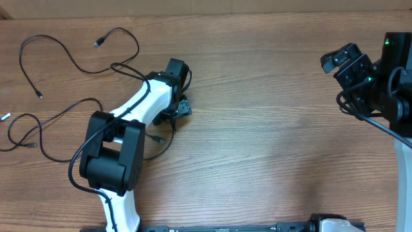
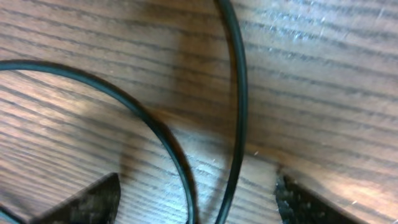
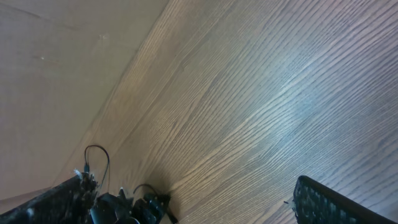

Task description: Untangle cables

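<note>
1. The table (image 1: 270, 129) is the largest thing here. It is brown wood with a fine grain, and its middle and right parts carry nothing. Behind its far edge stands a plain beige board (image 3: 50, 62). The pictures show no more of the room.
2. The left arm (image 1: 138, 103), white with black joints, reaches from the near edge toward the left-centre. I think this is because the cords lie only on that side.
3. The right arm (image 1: 380, 77) is held at the right edge, well apart from the work, probably so that it does not disturb the cords. The right gripper (image 3: 193, 202) hangs over bare wood, with its jaws wide apart and nothing between them.
4. The left gripper (image 2: 199, 202) is low over the wood and its jaws are spread. Two black strands run between the fingertips but are not pinched. It seems to be placed for closing on one strand.
5. The cables (image 1: 71, 61) lie as loose black loops on the left part of the table. Some strands pass under the left arm, so their crossings are hidden from above.
6. The smallest things are a dark plug (image 1: 98, 44) near the far edge and a pale tip (image 1: 5, 116) at the left edge.
</note>
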Robot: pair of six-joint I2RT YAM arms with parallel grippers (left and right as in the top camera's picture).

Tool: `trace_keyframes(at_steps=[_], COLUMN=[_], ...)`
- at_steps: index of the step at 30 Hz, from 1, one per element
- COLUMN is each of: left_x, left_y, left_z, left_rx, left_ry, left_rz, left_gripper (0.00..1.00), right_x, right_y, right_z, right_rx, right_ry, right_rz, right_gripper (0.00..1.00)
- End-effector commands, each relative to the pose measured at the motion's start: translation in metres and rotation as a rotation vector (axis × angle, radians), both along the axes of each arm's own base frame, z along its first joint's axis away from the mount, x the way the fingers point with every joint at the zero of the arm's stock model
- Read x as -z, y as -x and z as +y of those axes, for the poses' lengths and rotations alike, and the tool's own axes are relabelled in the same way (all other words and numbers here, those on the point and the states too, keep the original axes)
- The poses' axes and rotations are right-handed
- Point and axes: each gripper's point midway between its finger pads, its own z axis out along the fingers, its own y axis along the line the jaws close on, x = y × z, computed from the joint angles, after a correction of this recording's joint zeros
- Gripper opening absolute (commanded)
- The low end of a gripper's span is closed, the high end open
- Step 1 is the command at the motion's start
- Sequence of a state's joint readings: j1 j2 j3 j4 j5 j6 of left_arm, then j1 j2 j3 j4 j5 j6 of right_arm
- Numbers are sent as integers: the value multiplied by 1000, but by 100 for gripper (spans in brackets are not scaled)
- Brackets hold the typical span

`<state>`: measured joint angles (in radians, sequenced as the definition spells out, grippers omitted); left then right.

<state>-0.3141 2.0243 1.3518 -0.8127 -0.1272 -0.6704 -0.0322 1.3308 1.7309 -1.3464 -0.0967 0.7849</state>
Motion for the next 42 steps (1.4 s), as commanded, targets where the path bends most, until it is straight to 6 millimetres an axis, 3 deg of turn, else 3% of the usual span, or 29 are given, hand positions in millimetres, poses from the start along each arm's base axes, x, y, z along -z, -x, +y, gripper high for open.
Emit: trace_keyframes(at_steps=[1, 4, 6, 8, 12, 16, 17, 23, 27, 29, 34, 42], left_x=[20, 22, 23, 23, 19, -6, -18, -140, -222, -253, -316, -379], left_y=[17, 19, 20, 20, 25, 24, 21, -10, -9, -2, 26, 78], left_z=[8, 9, 9, 9, 11, 12, 11, 1, 14, 26, 64, 142], left_rx=[-18, -18, -17, -16, 20, 18, 18, -1, -50, -73, -158, -405], left_ry=[-26, -27, -27, -28, -39, -49, -46, 51, 75, 67, 79, 42], left_rz=[49, 52, 53, 56, 84, 102, 89, -211, -437, -526, -705, -922], left_gripper=[52, 40, 19, 7, 4, 4, 4, 4, 4, 4, 4, 4], right_x=[-3, -3, -3, -3, -3, -3, -3, -3, -3, -3, -3, -3], right_y=[0, 0, 0, 0, 0, 0, 0, 0, 0, 0, 0, 0], right_z=[-3, -3, -3, -3, -3, -3, -3, -3, -3, -3, -3, -3], right_rx=[5, 5, 5, 5, 5, 5, 5, 5, 5, 5, 5, 5], right_ry=[12, 12, 12, 12, 12, 12, 12, 12, 12, 12, 12, 12], right_rz=[-13, -13, -13, -13, -13, -13, -13, -13, -13, -13, -13, -13], right_gripper=[100, 100, 100, 100, 100, 100, 100, 100, 100, 100, 100, 100])
